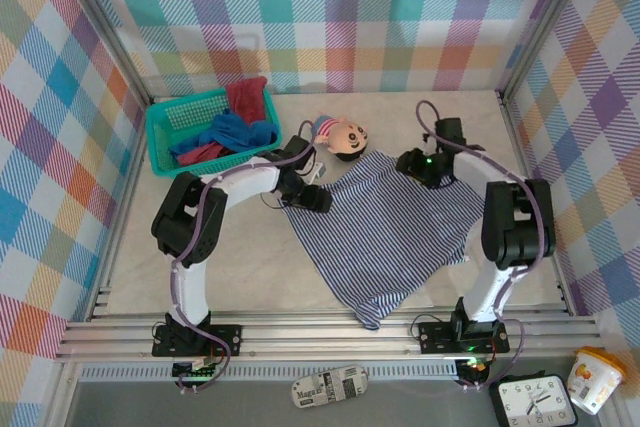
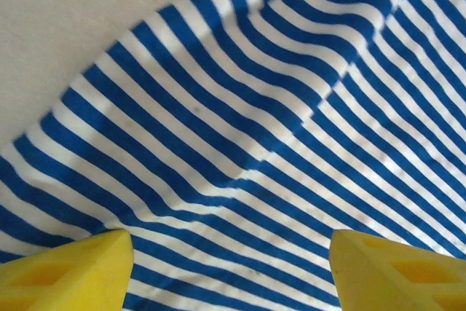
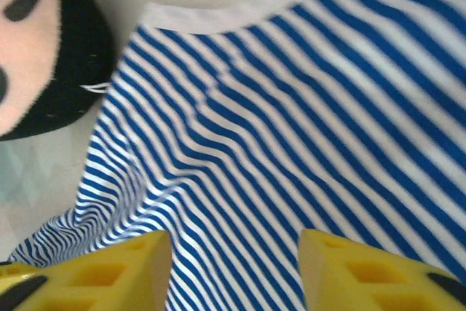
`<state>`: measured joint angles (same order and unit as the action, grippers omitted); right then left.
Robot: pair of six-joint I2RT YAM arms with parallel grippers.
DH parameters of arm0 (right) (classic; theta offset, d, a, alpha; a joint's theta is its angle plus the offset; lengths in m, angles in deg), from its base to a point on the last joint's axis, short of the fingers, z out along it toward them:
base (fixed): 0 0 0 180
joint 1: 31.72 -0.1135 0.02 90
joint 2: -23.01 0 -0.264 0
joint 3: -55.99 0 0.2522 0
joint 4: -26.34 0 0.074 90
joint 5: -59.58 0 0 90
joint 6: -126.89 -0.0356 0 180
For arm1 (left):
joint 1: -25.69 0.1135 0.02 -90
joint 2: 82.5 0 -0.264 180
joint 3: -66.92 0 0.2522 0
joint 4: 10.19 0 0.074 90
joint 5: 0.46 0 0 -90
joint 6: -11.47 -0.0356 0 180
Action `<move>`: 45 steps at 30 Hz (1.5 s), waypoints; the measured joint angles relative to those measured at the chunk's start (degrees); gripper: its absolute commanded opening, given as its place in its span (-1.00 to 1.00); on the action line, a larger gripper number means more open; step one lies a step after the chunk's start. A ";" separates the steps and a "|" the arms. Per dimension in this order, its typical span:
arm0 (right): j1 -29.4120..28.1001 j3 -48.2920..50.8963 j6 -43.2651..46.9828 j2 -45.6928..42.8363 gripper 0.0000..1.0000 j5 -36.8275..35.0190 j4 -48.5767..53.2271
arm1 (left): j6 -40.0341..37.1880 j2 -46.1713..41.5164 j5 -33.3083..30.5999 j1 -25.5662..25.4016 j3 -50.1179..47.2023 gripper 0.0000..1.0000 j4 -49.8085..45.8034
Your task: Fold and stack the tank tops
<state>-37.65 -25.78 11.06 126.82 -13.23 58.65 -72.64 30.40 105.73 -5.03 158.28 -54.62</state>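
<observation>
Pastel plaid walls [image 1: 330, 17] are enclosing a pale desk [image 1: 230, 267], where the striped tank top [image 1: 400, 237], navy and white, is lying spread out and rumpled, one end bunching toward the near edge. At its far left edge the left end effector [image 1: 318, 199] is sitting low over the stripes. Its yellow fingers [image 2: 73, 271] are standing wide apart, with only the flat cloth showing below the gap. At the striped tank top's far edge the right end effector [image 1: 412, 165] is pointing down near the white-bound trim. Its jaws are standing partly apart, narrower than the left's, and no cloth is being pinched between them. A big-headed doll [image 1: 340, 135] is lying just beyond the striped tank top's far corner. Well off to its far left, a teal mesh basket [image 1: 165, 137] is holding the bright blue tank top [image 1: 235, 132] and the dark red tank top [image 1: 247, 97], both crumpled, with the red one draping over the rim.
</observation>
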 measured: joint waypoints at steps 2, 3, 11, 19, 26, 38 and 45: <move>-1.62 -2.21 -1.25 2.36 -0.29 0.26 -1.22 | -0.33 0.90 0.37 0.72 0.02 0.42 0.35; -2.29 -3.50 -1.95 3.74 -0.31 0.50 -1.99 | -0.63 1.18 0.72 1.01 0.20 0.42 0.35; -5.77 -13.35 -5.18 14.10 -0.43 1.53 -4.66 | -2.19 2.58 1.31 1.77 2.01 0.42 0.66; -8.92 -22.49 -5.57 20.87 -0.48 1.99 -3.91 | -3.65 2.58 1.29 1.77 2.01 0.42 0.37; -11.78 -31.95 -5.95 27.15 -0.40 1.95 -2.36 | -4.87 2.58 1.05 1.77 2.05 0.43 -0.04; -12.50 -39.76 -1.40 30.38 -0.18 -1.01 3.93 | -6.40 2.86 -2.25 3.30 3.78 0.44 -3.76; -11.98 -32.46 1.73 22.53 -0.21 -4.79 9.57 | -5.38 1.36 -1.16 3.50 3.02 0.45 -5.42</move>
<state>-49.63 -58.23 12.79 149.36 -18.01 68.22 -78.01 31.76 104.57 -1.54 161.30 -60.04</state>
